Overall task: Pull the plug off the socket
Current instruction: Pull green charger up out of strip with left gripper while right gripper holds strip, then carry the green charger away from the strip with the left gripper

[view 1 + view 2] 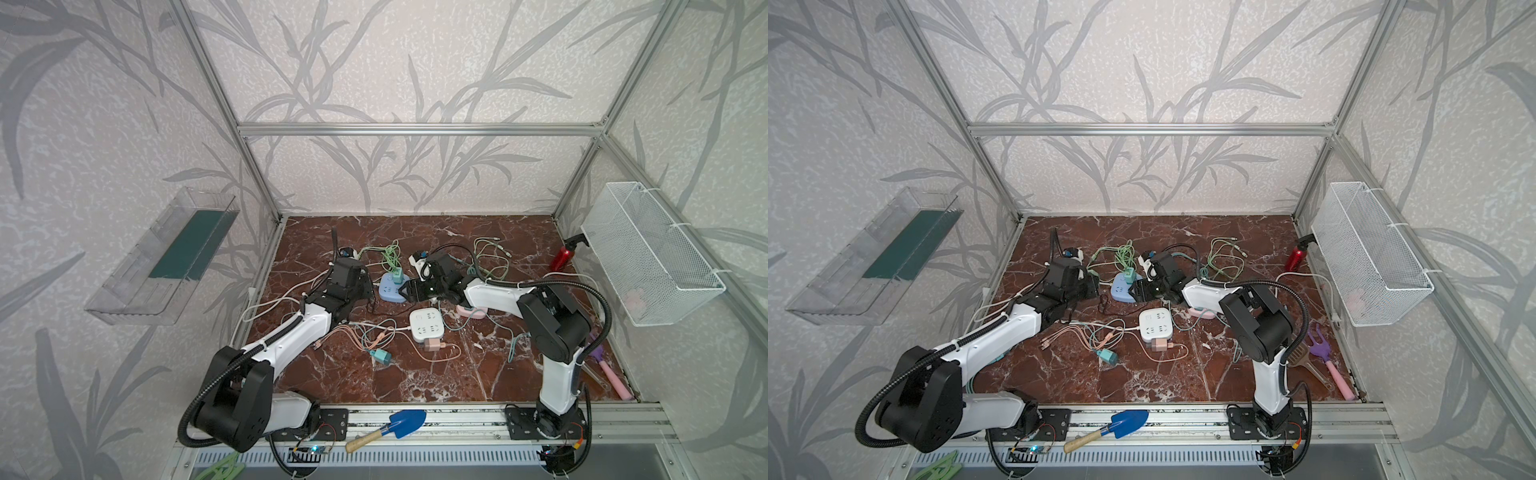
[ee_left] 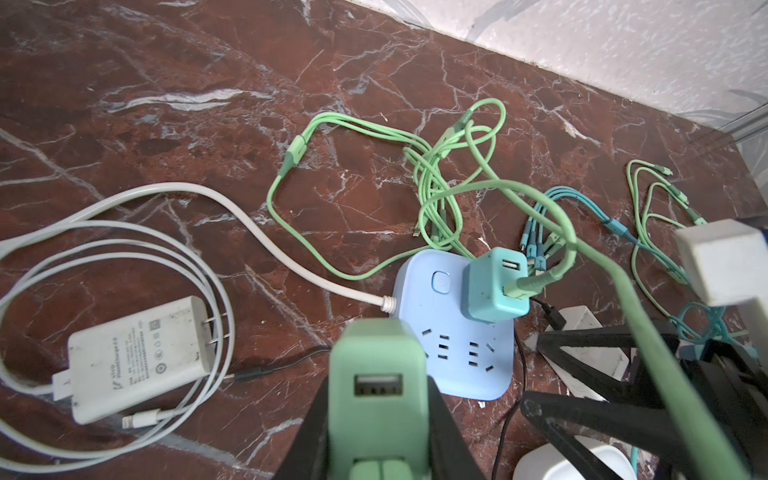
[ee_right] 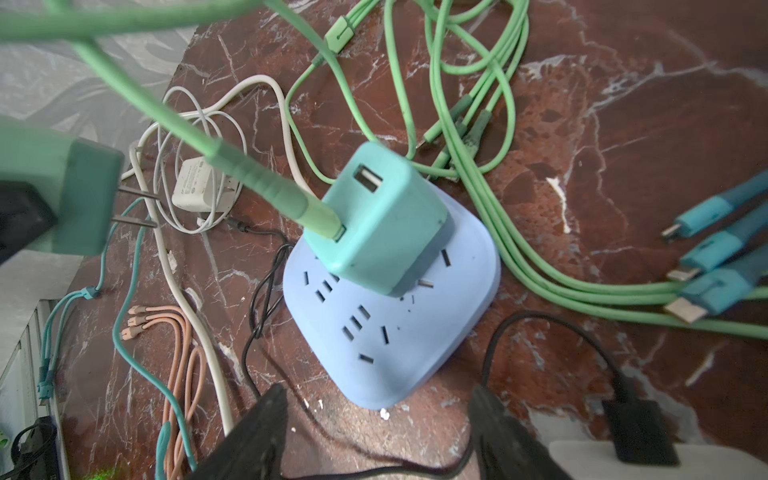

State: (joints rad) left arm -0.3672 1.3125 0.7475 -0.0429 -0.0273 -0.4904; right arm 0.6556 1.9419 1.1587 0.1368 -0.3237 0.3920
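The green plug (image 2: 376, 374) is clamped in the left hand (image 2: 378, 399), prongs free, at nine o'clock of the blue socket (image 1: 388, 293) in a top view. A teal plug (image 3: 382, 224) is seated in that socket. The right hand (image 3: 378, 405) is held wide at three o'clock.

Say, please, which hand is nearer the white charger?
Left. The left hand, gripping a green plug, is beside the white charger; the right hand lies beyond the blue socket.

Grey leaf-patterned walls (image 1: 374, 62) and aluminium frame (image 1: 415, 129) surround red-brown marble floor (image 1: 374, 382)
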